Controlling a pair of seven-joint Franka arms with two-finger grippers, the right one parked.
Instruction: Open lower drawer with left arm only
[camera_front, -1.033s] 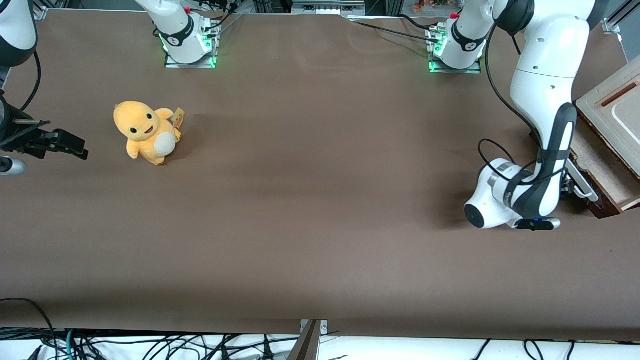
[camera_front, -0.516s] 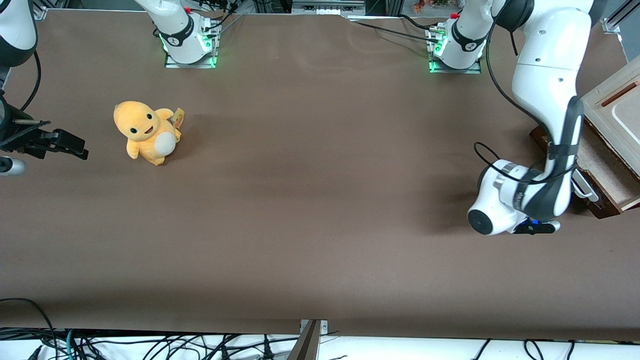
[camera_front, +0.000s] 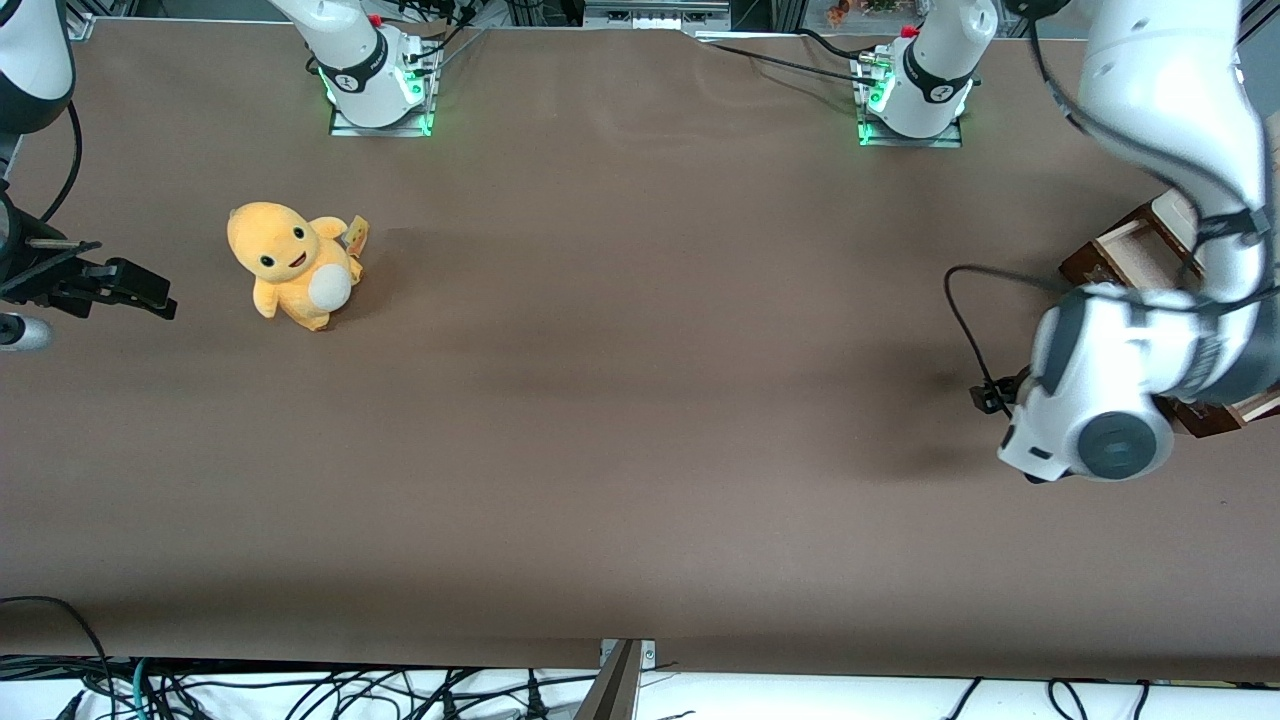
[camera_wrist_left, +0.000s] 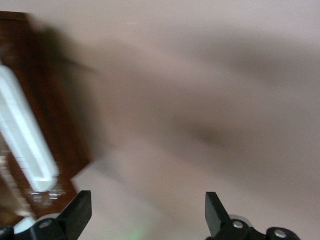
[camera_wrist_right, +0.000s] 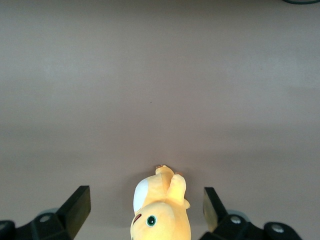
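Worktop (camera_front: 620, 400) is stretching brown and bare across most of the front view, with wide room between the plush (camera_front: 292, 263) toward the parked arm's end and the cabinet at the working arm's end. The drawer (camera_front: 1125, 255) is sitting at that end, hard against the picture's edge, pulled out enough that its pale wood inside is showing past the dark front. The left arm (camera_front: 1170, 110) is reaching down from above and bending over the drawer, its white wrist housing (camera_front: 1095, 400) covering much of the cabinet and hanging nearer the camera than the drawer's open corner. A black cable (camera_front: 975, 330) is looping off the wrist over the bare brown surface. The claw itself is lying partly hidden under the wrist here, a black finger showing past its left side.

Seen from the left wrist, the claw (camera_wrist_left: 145, 212) is standing spread wide, its two black fingers (camera_wrist_left: 77, 210) well apart with nothing between them, only blurred worktop (camera_wrist_left: 210, 100). The drawer's dark front (camera_wrist_left: 45, 115) and its white bar handle (camera_wrist_left: 25, 135) are lying off to one side of the claw, just beside one finger and apart from it.

From the right wrist, the plush (camera_wrist_right: 161, 210) is lying on open worktop (camera_wrist_right: 160, 75).
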